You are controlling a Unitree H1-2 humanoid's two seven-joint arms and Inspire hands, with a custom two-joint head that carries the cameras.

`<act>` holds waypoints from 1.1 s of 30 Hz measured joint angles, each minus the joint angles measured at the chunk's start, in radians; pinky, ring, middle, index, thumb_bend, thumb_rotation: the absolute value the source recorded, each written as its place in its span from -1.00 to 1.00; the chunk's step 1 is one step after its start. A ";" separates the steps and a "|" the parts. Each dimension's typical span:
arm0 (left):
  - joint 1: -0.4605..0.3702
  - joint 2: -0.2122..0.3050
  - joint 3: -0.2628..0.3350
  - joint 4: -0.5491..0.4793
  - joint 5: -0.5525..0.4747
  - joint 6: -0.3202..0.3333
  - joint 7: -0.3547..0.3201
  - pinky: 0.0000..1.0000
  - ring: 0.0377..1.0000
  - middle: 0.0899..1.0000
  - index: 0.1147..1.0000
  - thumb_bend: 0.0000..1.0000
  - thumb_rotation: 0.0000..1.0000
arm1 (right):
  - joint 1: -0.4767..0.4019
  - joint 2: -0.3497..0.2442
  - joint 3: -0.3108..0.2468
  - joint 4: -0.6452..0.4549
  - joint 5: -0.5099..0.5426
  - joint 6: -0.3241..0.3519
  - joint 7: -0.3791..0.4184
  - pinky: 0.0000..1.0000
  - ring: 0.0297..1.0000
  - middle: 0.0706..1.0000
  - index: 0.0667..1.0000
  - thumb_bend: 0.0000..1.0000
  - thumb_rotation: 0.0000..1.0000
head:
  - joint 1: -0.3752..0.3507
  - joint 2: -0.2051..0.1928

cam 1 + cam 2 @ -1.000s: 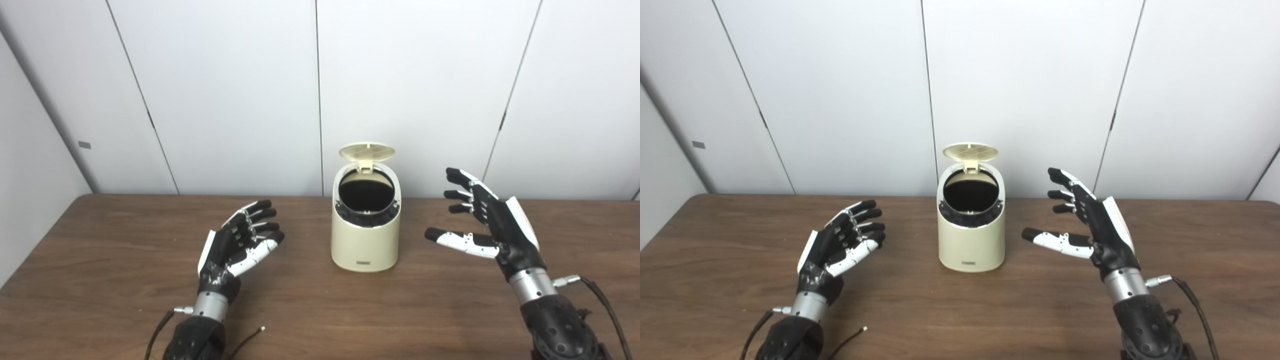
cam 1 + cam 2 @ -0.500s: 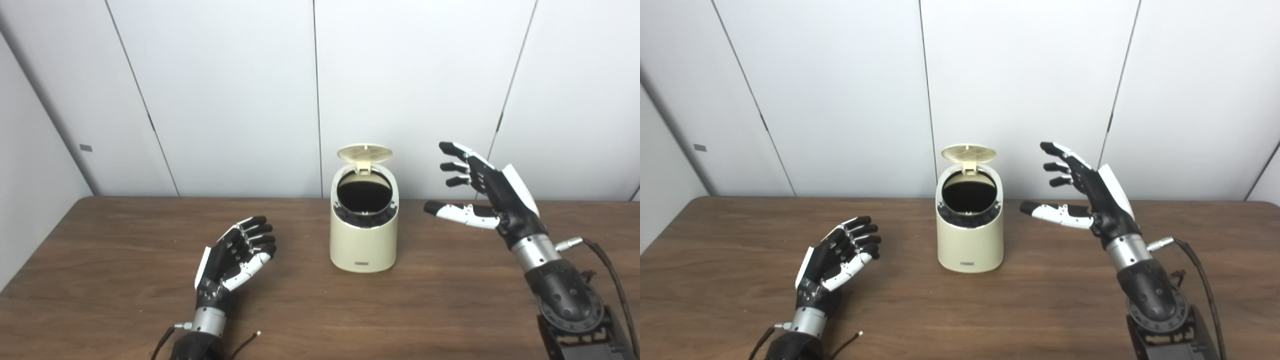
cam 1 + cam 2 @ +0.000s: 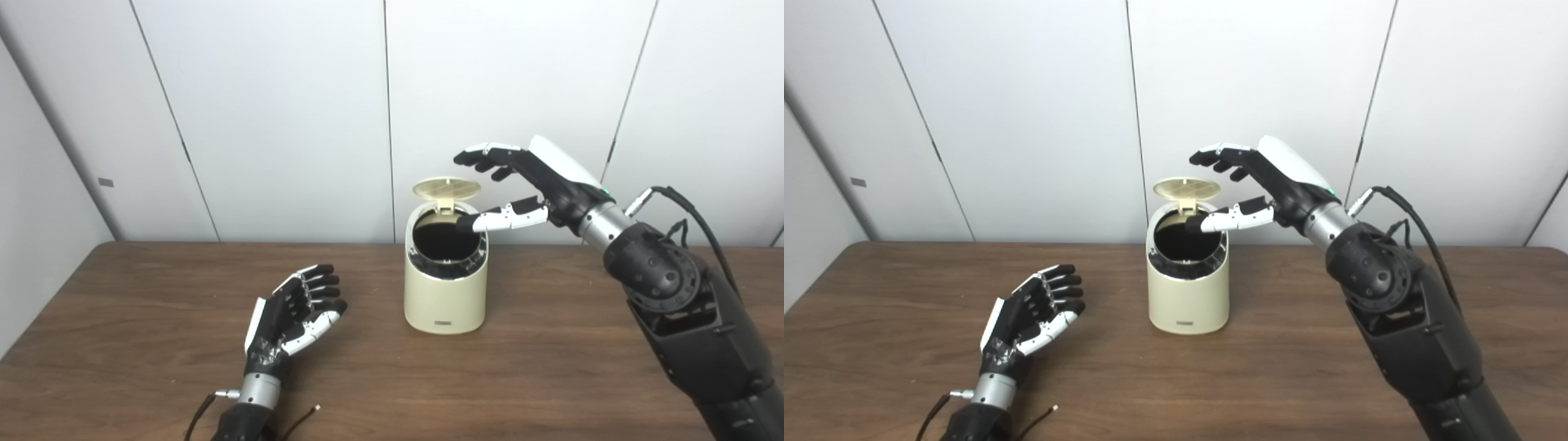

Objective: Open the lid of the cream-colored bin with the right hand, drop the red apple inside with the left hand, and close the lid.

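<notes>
Nearest the camera, the left hand (image 3: 294, 312) hovers low over the wooden table (image 3: 153, 343), palm turned inward, fingers spread loosely, holding nothing. Farther back, at the table's middle, the cream-colored bin (image 3: 446, 288) stands upright with its round mouth dark and uncovered; no apple can be seen in either view. Its lid (image 3: 446, 188) is tipped up on the rear hinge. The right hand (image 3: 527, 180) reaches in from the right above the bin, open and empty: its thumb lies across the mouth's right rim, its fingers (image 3: 1216, 156) curl above the raised lid without touching it.
</notes>
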 measured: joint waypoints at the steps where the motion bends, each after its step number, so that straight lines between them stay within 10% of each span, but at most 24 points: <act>1: 0.000 0.000 0.000 0.000 0.002 0.000 0.003 0.16 0.31 0.34 0.41 0.22 -0.78 | -0.005 -0.004 0.015 0.000 -0.013 0.010 0.018 0.54 0.70 0.65 0.57 0.30 0.11 | 0.000 0.000; 33: -0.003 0.000 -0.005 0.000 0.034 0.005 0.035 0.11 0.28 0.33 0.38 0.24 -0.73 | 0.012 -0.027 0.066 -0.046 -0.103 -0.052 0.128 0.51 0.79 0.59 0.53 0.36 0.23 | 0.018 0.028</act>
